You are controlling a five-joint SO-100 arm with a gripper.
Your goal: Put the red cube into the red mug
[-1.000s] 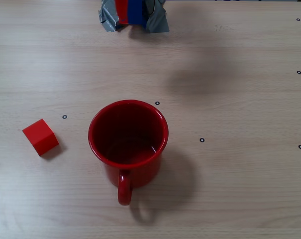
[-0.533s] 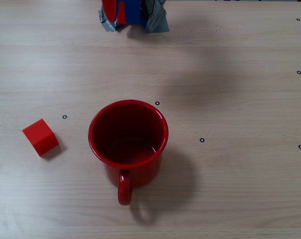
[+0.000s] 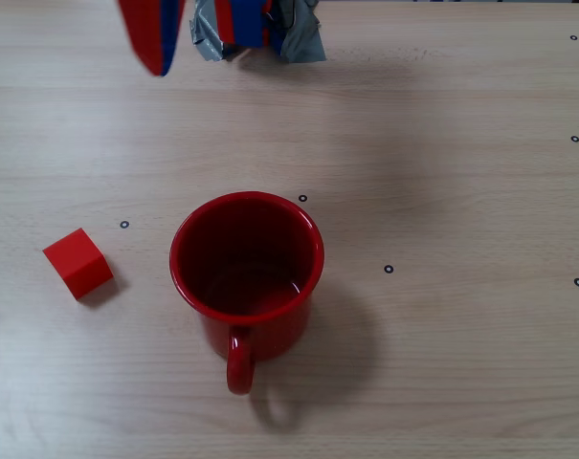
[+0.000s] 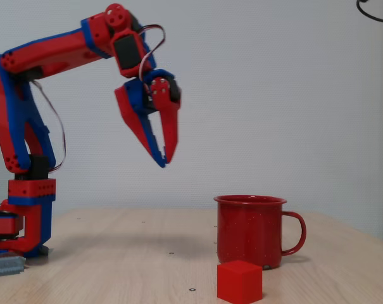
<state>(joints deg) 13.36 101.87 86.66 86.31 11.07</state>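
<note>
Both fixed views are evenly and brightly lit. Soft shadows are cast on the table point(image 3: 461, 191) right of the red mug point(image 3: 246, 268); the hand point(image 3: 153, 38) is slightly blurred.

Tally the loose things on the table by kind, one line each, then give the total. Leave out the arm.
Red cube: 1
Red mug: 1
Total: 2
</note>
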